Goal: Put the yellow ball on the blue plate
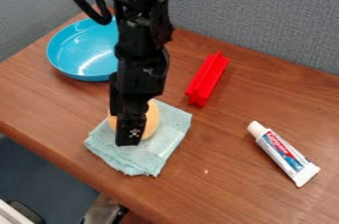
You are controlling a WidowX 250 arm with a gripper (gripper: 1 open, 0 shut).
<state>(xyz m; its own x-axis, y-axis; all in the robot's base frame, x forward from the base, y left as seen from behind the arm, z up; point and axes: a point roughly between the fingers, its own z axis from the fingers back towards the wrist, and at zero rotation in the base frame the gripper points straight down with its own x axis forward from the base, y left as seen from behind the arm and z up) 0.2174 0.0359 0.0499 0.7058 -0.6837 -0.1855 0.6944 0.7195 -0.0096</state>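
Observation:
The yellow ball [153, 120] rests on a pale teal folded cloth [143, 142] near the table's front edge. Only its right side and a sliver of its left side show; the black arm hides the rest. My gripper [130, 129] hangs straight down over the ball, its fingers low around it. The jaws look spread wide about the ball, open. Whether the fingers touch the ball I cannot tell. The blue plate [82, 50] sits at the back left of the table, with nothing in it.
A red block [207, 77] lies behind and to the right of the cloth. A white toothpaste tube [283, 153] lies at the right, well away from the front edge. The wooden table [252, 99] ends close in front of the cloth.

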